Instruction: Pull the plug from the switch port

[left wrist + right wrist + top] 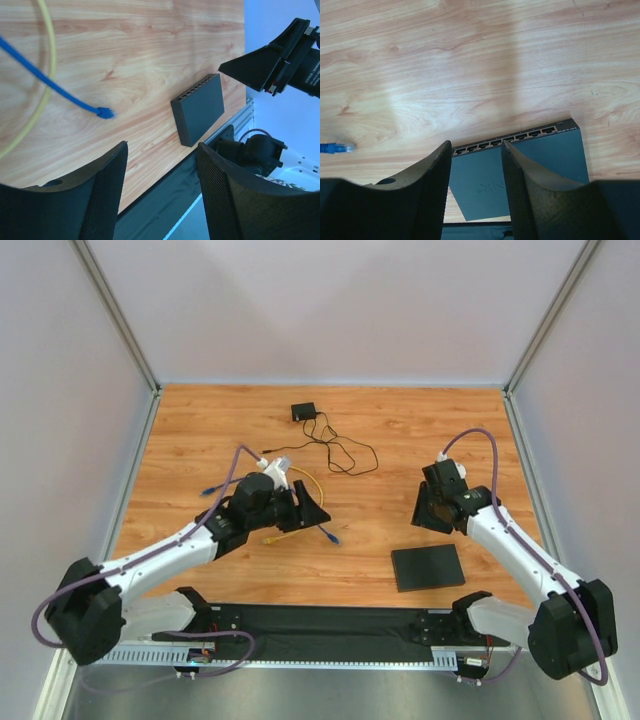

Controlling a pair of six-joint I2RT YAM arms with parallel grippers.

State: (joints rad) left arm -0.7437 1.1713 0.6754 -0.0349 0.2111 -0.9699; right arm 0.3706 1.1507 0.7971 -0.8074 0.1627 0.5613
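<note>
Nearest my left wrist camera, the left gripper [161,147] has its jaws spread with nothing between them. The switch [540,160], a thin matte black slab, lies flat at the near right of the bench [150,50]. Its row of ports [520,136] faces the far side, and every one I can see looks empty. The right gripper [476,145] hangs just above it, jaws apart, pinching nothing. The plug [104,112], bright blue on the end of a blue cable [45,80], lies loose on the wood well to the left of the switch, near a yellow cable [50,50]. A small black adapter [304,411] sits far back. I judge the pull done; only backing the arms away seems left.
</note>
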